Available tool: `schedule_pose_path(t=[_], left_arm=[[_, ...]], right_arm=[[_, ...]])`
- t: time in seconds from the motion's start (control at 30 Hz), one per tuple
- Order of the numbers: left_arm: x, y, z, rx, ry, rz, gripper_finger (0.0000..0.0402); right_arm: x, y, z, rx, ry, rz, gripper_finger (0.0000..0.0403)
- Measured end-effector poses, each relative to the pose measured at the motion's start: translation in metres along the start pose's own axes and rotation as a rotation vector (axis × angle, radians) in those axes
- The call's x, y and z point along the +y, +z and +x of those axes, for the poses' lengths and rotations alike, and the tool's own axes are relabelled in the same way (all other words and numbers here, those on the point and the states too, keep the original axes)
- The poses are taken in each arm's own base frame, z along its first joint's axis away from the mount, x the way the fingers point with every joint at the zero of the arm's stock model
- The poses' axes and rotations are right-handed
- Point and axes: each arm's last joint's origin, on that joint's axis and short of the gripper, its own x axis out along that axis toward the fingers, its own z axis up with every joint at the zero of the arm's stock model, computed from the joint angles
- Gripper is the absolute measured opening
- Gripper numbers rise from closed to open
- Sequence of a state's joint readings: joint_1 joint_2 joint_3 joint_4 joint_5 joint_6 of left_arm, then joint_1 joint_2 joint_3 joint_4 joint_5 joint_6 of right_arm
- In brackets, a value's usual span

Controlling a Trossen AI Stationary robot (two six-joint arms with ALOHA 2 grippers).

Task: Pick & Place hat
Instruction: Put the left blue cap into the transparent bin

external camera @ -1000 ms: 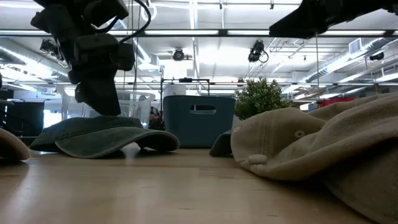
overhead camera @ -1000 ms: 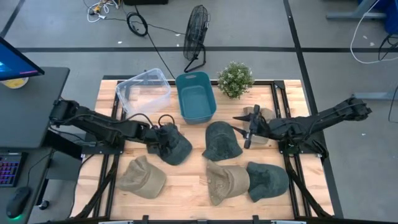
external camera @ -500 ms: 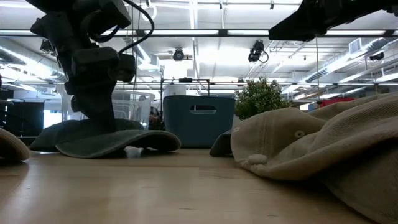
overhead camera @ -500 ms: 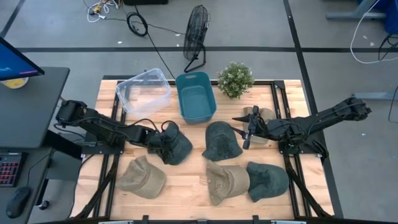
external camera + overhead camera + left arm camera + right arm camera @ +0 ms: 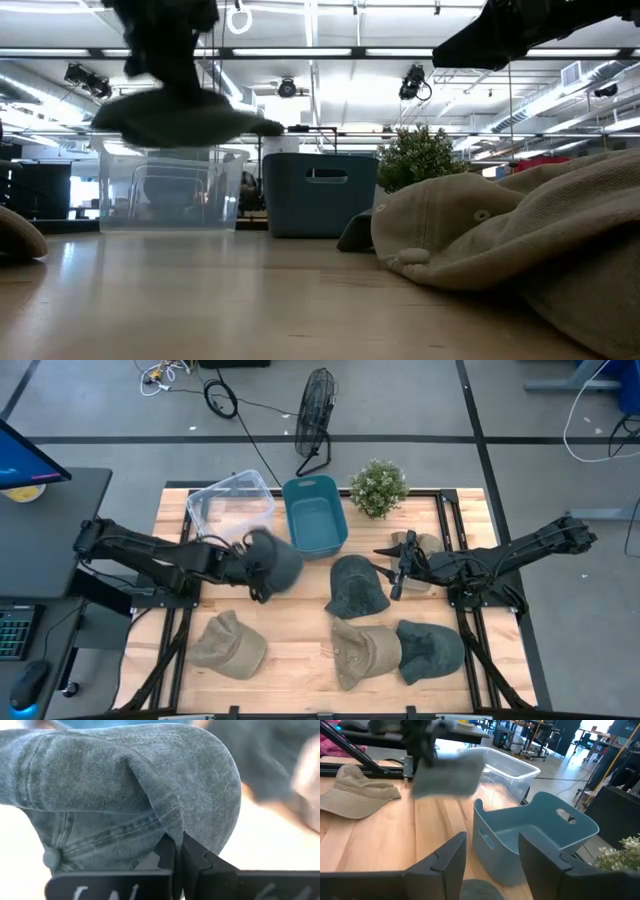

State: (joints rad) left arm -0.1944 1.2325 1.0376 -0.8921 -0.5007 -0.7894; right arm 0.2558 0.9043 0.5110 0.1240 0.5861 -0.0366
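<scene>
Your left gripper [image 5: 252,565] holds a grey hat [image 5: 272,560] just beside the teal bin [image 5: 314,516] and clear tub [image 5: 231,506]. Your right gripper [image 5: 397,567] hangs by another dark hat [image 5: 357,586] (fingers' gap unclear). Three hats lie nearer you.

Motion-blurred grey hat [image 5: 172,115] hides the left pincer [image 5: 252,568] from above

My left gripper [image 5: 262,563] raised off the table, jaws pinched tight on fabric, my right gripper [image 5: 398,572] hovering mid-table, fingers [image 5: 451,857] spread apart
</scene>
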Motion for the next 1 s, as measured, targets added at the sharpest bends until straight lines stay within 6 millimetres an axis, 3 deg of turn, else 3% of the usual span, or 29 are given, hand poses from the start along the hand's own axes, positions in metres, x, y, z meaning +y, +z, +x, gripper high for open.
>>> schedule_pose_path(t=[0.13, 0.3, 0.73, 1.0], left_arm=[[0.01, 0.022, -0.027, -0.163, 0.209, 0.059, 0.0008], [0.019, 0.039, -0.034, -0.293, 0.369, 0.082, 0.0008], [0.079, 0.033, 0.019, -0.299, 0.826, -0.023, 0.0008], [0.102, 0.002, 0.055, -0.181, 0.88, -0.053, 0.0009]], right_arm=[[0.0, 0.0, 0.0, 0.0, 0.0, 0.003, 0.0185], [0.0, 0.0, 0.0, -0.001, 0.0, 0.003, 0.0185], [0.0, 0.0, 0.0, -0.002, 0.0, 0.007, 0.0185], [0.0, 0.0, 0.0, -0.002, 0.0, 0.007, 0.0185]])
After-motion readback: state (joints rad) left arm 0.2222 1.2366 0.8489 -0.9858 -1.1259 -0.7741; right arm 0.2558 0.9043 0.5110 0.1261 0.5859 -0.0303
